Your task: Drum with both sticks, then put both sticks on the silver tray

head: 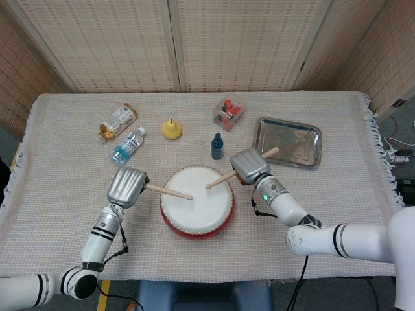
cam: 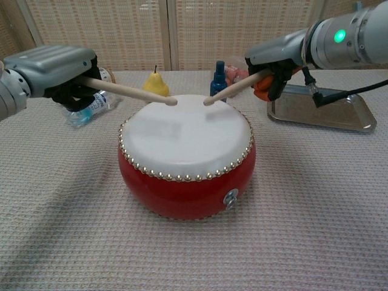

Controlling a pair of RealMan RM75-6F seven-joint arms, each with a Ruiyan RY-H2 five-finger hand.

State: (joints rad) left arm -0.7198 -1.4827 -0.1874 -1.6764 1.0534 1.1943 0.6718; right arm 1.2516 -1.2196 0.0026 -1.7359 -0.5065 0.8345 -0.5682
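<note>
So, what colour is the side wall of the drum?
Red, below the white drum skin, with a row of metal studs; clearest in the chest view.

A staged lab: cloth-covered table, woven folding screens, loose cables.

So the worktop has a beige woven cloth over it, fringe hanging off the right edge. Toward the back left there's a bottle of amber drink lying at an angle, with a small clear water bottle on its side just beside it, blue label showing. To the right of those sits a yellow pear, stem up. Further right a small dark blue bottle stands upright, and behind it is a clear plastic box of red fruit, strawberries by the look of it. Woven folding screens run along the back.
</note>
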